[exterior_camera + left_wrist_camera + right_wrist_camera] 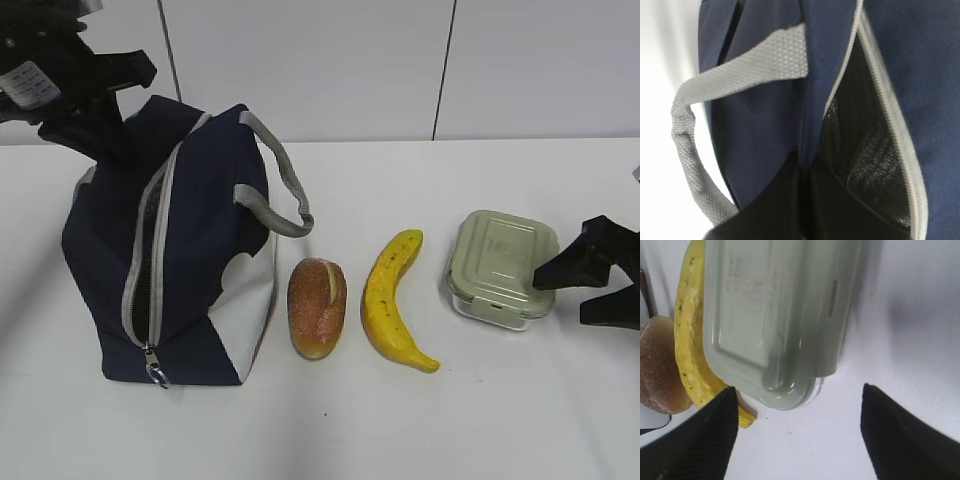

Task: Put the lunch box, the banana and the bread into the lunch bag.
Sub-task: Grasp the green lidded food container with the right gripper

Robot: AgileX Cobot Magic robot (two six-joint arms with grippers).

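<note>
Right gripper [797, 432], jaws spread, hovers just at 3 o'clock of the lunch box [500, 267] on the worktop [450, 420]. Left gripper's jaws pressed together at the lunch bag [190, 250] opening. Nothing's bagged yet imo; next: straddle box & clamp.

Evenly and brightly lit, faint soft shadows under things on the white desk [480, 420]. Sharp outside; wrist views soft (lunch box [775, 315] blurred, bag interior dim and grainy).
</note>
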